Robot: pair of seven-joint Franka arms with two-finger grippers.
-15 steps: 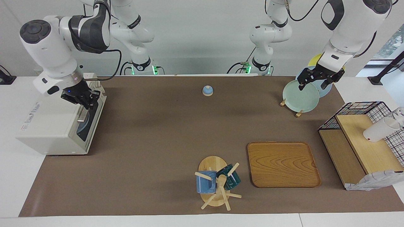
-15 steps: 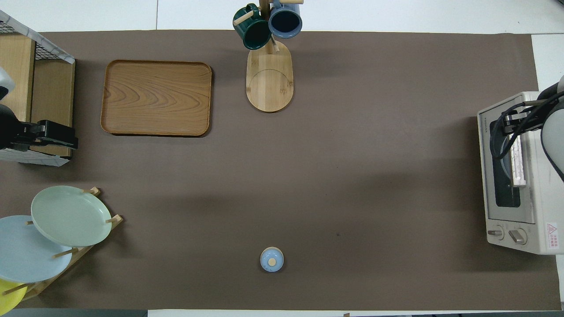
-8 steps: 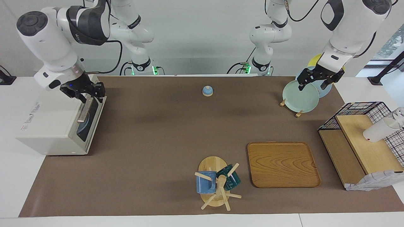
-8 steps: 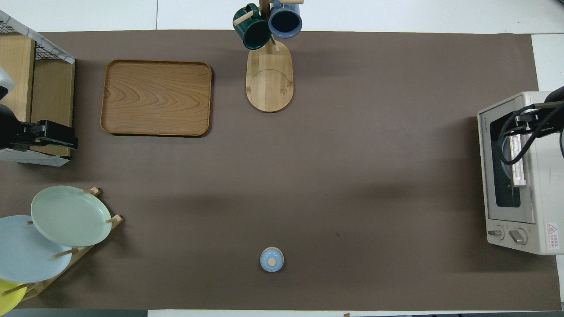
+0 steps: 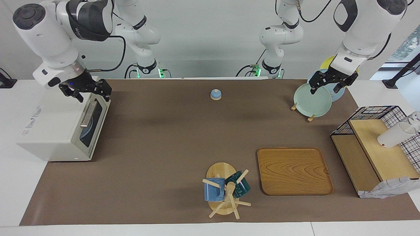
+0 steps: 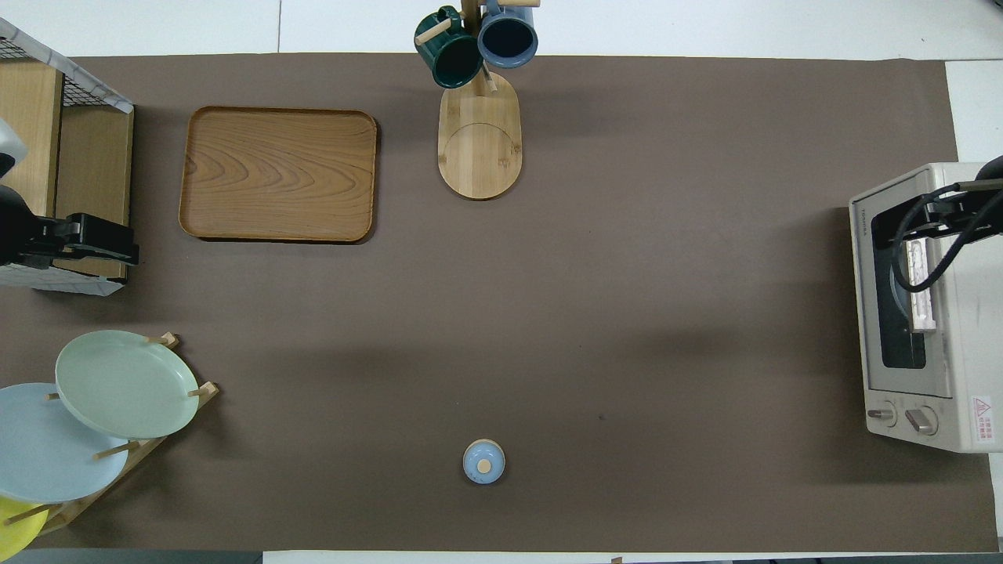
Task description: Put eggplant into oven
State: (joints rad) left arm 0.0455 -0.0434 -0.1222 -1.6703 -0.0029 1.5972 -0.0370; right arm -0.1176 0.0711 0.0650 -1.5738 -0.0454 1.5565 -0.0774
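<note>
The off-white oven (image 5: 55,127) stands at the right arm's end of the table, and it also shows in the overhead view (image 6: 932,313). Its dark glass door is shut, with the metal bar handle (image 5: 88,114) across it. My right gripper (image 5: 91,93) hangs open and empty just above the oven's top front edge, clear of the handle; it shows at the frame edge in the overhead view (image 6: 960,210). My left gripper (image 5: 325,88) waits open near the plate rack. The eggplant is not in view in either view.
A rack with green (image 5: 312,100), blue and yellow plates stands at the left arm's end, near the robots. A wire shelf (image 5: 377,147) with a white cup is beside it. A wooden tray (image 5: 293,170) and a mug tree (image 5: 224,190) lie farther out. A small blue lid (image 5: 215,94) sits near the robots.
My right gripper has lifted up off the oven's handle and now hangs above the oven's top front edge. The door stays shut. The left arm has not moved.
</note>
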